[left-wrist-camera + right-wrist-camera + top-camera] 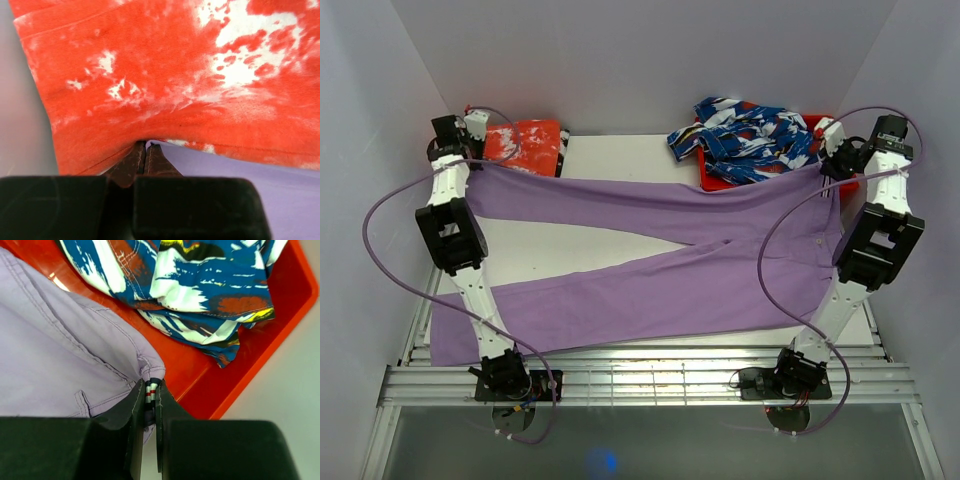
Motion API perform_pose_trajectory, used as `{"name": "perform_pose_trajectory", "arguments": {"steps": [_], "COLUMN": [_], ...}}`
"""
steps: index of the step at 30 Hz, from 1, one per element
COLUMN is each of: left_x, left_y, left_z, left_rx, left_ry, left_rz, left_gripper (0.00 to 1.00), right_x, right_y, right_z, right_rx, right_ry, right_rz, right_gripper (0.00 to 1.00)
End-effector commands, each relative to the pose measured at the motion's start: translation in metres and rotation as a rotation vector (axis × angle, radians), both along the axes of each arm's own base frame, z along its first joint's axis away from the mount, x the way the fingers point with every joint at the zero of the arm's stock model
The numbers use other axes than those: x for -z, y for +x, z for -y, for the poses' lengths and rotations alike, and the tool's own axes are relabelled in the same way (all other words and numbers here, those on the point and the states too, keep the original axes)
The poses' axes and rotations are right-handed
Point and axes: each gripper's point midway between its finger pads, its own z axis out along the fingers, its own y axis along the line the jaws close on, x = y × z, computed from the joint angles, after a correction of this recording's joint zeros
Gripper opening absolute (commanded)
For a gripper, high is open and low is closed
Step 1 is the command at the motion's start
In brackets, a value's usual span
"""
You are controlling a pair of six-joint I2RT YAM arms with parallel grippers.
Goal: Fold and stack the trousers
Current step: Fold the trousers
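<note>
Both arms are stretched long and forward from their bases, elbows raised: the left arm (455,235) ends at the far-left corner, the right arm (875,245) at the far right.

The right gripper (150,407) has its jaws clamped tight on the striped trim at the waistband corner of the lilac-purple long-legged cloth trousers (60,350), and the cloth runs off to that claw's left. Just ahead and to its right sits an orange plastic tray (270,325) with a blue-white-red patterned garment (200,285) heaped in it.

The left gripper (145,159) has its fingers pressed together. Lilac fabric starts right at the tips and spreads to the claw's right. It looks like a pinch on a leg hem, though the contact itself is hidden. Directly ahead, draped above the tips, is a red-orange cloth with white blotches (165,75).

From above, the trousers lie spread between the two claws over the white table (610,155). The second leg trails back toward the left arm's base.
</note>
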Motion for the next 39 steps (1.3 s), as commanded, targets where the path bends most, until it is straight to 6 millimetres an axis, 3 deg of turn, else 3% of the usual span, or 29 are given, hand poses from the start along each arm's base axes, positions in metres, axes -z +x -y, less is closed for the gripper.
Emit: {"name": "perform_pose_trajectory", "arguments": {"steps": [1,3,4,6,7,8,9,10,11,13,16,17,18,21,23,24,25,26,27,28,31,33,34,35,37,38,39], "left_x": [-0.125,-0.148,-0.138,-0.138,-0.148,-0.126,-0.124,-0.138,-0.115,-0.124,-0.12,-0.1,-0.119,-0.134,-0.141,-0.129,-0.151,-0.153,-0.139,-0.162,-0.166,-0.172,-0.191,-0.176,-0.182,-0.223,-0.192], "left_y": [-0.007,-0.023,-0.03,-0.045,-0.055,-0.068,-0.077,-0.09,-0.102,-0.113,-0.105,-0.098,-0.087,-0.062,-0.049,-0.038,-0.03,-0.024,-0.015,-0.009,0.0,-0.003,-0.011,-0.016,-0.036,-0.055,-0.069], "left_z": [-0.039,-0.049,-0.047,-0.05,-0.046,-0.033,-0.03,-0.023,-0.016,-0.015,-0.021,-0.025,-0.032,-0.049,-0.053,-0.056,-0.059,-0.061,-0.066,-0.07,-0.076,-0.077,-0.071,-0.062,-0.059,-0.049,-0.044], "left_rx": [-0.065,-0.082,-0.068,-0.075,-0.066,-0.026,-0.004,0.012,0.026,0.024,0.004,-0.012,-0.021,-0.071,-0.08,-0.078,-0.07,-0.077,-0.086,-0.085,-0.084,-0.072,-0.043,0.002,0.028,0.074,0.089], "left_ry": [0.007,-0.03,-0.059,-0.064,-0.063,-0.102,-0.084,-0.066,-0.079,-0.047,-0.061,-0.093,-0.083,-0.112,-0.141,-0.163,-0.156,-0.167,-0.18,-0.16,-0.138,-0.136,-0.136,-0.175,-0.188,-0.138,-0.164], "left_rz": [0.331,0.381,0.363,0.349,0.349,0.286,0.272,0.291,0.252,0.285,0.286,0.243,0.28,0.342,0.373,0.363,0.405,0.413,0.399,0.441,0.461,0.477,0.501,0.479,0.496,0.579,0.528], "left_gripper": [0.0,0.0,0.0,0.0,0.0,0.0,0.0,0.0,0.0,0.0,0.0,0.0,0.0,0.0,0.0,0.0,0.0,0.0,0.0,0.0,0.0,0.0,0.0,0.0,0.0,0.0,0.0], "right_x": [-0.082,-0.088,-0.087,-0.082,-0.072,-0.067,-0.065,-0.053,-0.05,-0.053,-0.06,-0.075,-0.074,-0.095,-0.109,-0.108,-0.109,-0.11,-0.115,-0.117,-0.134,-0.146,-0.152,-0.145,-0.159,-0.146,-0.156], "right_y": [0.005,-0.001,-0.004,-0.016,-0.023,-0.029,-0.035,-0.044,-0.047,-0.044,-0.027,-0.017,-0.011,0.007,0.02,0.026,0.03,0.035,0.045,0.049,0.064,0.065,0.063,0.059,0.046,0.039,0.03], "right_z": [0.025,0.032,0.035,0.037,0.036,0.036,0.036,0.033,0.032,0.035,0.036,0.035,0.035,0.036,0.034,0.034,0.034,0.033,0.03,0.03,0.033,0.032,0.03,0.03,0.022,0.022,0.018], "right_rx": [0.028,0.049,0.053,0.03,0.022,0.007,-0.021,-0.034,-0.045,-0.029,0.023,0.022,0.029,0.059,0.075,0.075,0.078,0.085,0.081,0.089,0.122,0.125,0.109,0.103,0.05,0.042,0.026], "right_ry": [-0.064,-0.044,-0.044,-0.067,-0.059,-0.062,-0.092,-0.08,-0.081,-0.075,-0.024,-0.035,-0.024,0.021,0.039,0.041,0.036,0.037,0.033,0.038,0.055,0.061,0.059,0.064,0.046,0.048,0.03], "right_rz": [0.227,0.23,0.228,0.205,0.179,0.162,0.157,0.117,0.111,0.13,0.146,0.182,0.185,0.261,0.321,0.329,0.337,0.343,0.364,0.375,0.428,0.457,0.47,0.457,0.487,0.463,0.483], "right_gripper": [0.08,0.08,0.08,0.08,0.08,0.08,0.08,0.08,0.08,0.08,0.08,0.08,0.08,0.08,0.08,0.08,0.08,0.08,0.08,0.08,0.08,0.08,0.08,0.08,0.08,0.08,0.08]}}
